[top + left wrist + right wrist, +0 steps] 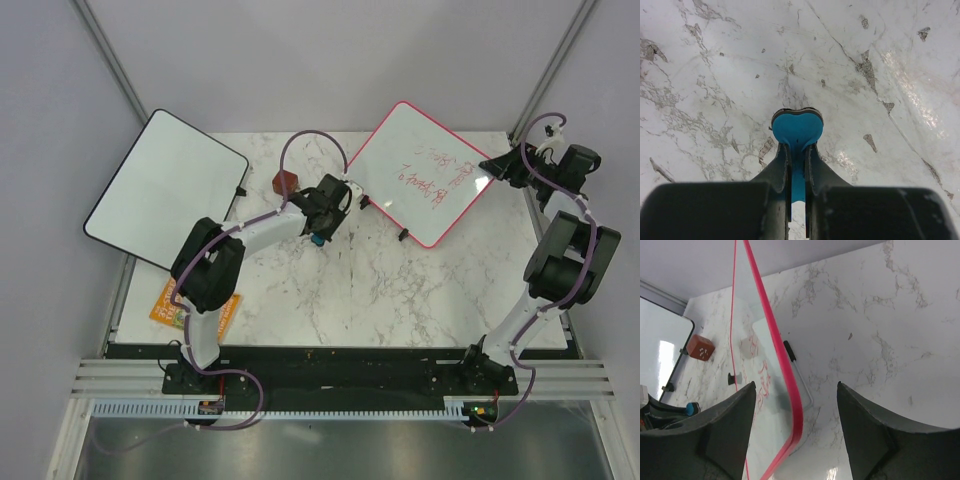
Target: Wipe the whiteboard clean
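The whiteboard (420, 170), pink-framed with red handwriting, lies turned diagonally at the back right of the marble table. My right gripper (497, 167) is at its right corner. In the right wrist view the pink frame (785, 370) runs between the two fingers of the open right gripper (796, 385), nearer the left finger, and neither finger is seen touching it. My left gripper (322, 232) hovers just left of the board's lower-left edge. It is shut on a flat blue eraser (797, 131), whose rounded head sticks out past the fingertips above bare marble.
A larger black-framed white board (165, 190) overhangs the table's left edge. A red-brown cube (286, 182) sits just behind the left gripper. An orange packet (190, 305) lies by the left arm's base. The pink board's black feet (402, 235) rest on the marble.
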`<act>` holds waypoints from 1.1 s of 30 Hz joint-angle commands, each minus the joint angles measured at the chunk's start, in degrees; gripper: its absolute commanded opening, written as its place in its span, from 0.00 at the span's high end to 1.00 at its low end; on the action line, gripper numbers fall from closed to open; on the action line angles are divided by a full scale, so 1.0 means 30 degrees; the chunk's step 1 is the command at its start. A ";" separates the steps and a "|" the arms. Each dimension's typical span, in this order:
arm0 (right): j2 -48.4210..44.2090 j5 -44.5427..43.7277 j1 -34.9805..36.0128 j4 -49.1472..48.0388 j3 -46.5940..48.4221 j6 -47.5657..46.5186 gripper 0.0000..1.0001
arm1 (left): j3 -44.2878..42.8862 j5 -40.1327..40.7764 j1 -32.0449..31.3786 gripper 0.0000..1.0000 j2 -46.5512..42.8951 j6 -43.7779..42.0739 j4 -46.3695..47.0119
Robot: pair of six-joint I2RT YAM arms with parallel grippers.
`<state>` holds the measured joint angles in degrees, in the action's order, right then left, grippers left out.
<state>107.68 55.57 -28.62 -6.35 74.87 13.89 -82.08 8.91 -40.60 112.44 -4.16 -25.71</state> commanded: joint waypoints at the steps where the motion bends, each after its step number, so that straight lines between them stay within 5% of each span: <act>1: 0.1751 0.0725 -0.0040 -0.2686 0.1847 0.3273 0.32 | -0.1582 -0.0738 0.0027 0.98 0.0048 0.0420 0.0133; 9: 0.2866 0.1279 0.0136 -0.4329 0.2230 0.4804 0.45 | -0.3924 -0.1474 -0.0324 0.98 0.0399 0.0714 0.0222; 17: 0.2751 0.2976 0.0341 -0.5149 0.1996 0.5185 0.80 | -0.5800 -0.1914 -0.0558 0.98 0.1278 0.1036 0.0222; 21: 0.2282 0.3127 0.0691 -0.0073 0.2581 -0.0009 1.00 | -0.6505 -0.2060 -0.0646 0.98 0.1717 0.1183 0.0251; 33: 0.0057 0.2572 0.0868 0.6423 -0.0168 -1.1246 1.00 | -0.9609 -0.4225 -0.0734 0.98 0.2889 0.3288 0.0982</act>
<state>110.76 65.84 -27.88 1.67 81.01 6.57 -105.71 1.08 -42.19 119.70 0.60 -25.65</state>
